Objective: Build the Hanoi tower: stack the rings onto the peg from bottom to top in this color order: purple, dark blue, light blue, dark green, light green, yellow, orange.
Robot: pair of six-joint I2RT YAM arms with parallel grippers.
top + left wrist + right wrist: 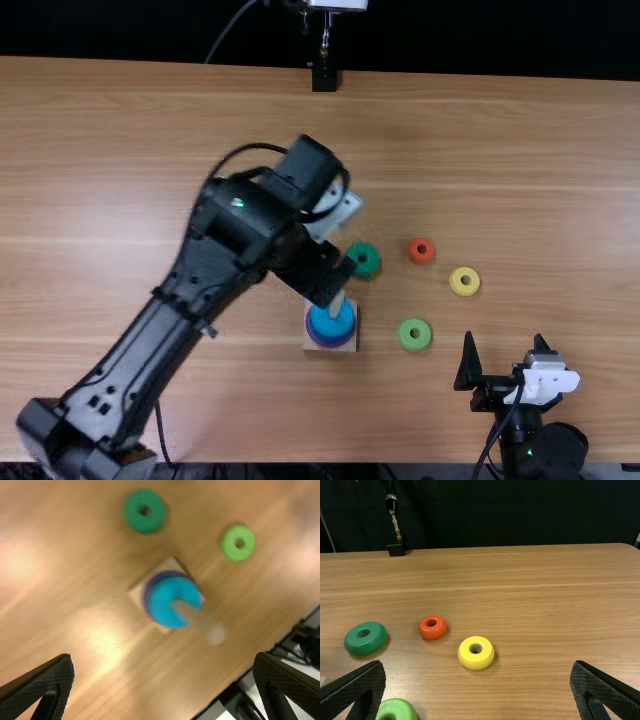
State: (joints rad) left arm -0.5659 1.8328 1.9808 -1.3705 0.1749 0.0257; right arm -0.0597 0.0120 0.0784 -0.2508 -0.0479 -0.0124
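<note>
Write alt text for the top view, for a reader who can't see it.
The left gripper is over a wooden peg with a light blue ring on top and darker blue-purple below it. Dark green, orange, yellow and light green rings lie loose on the table. The right gripper is open near the table's near edge.
</note>
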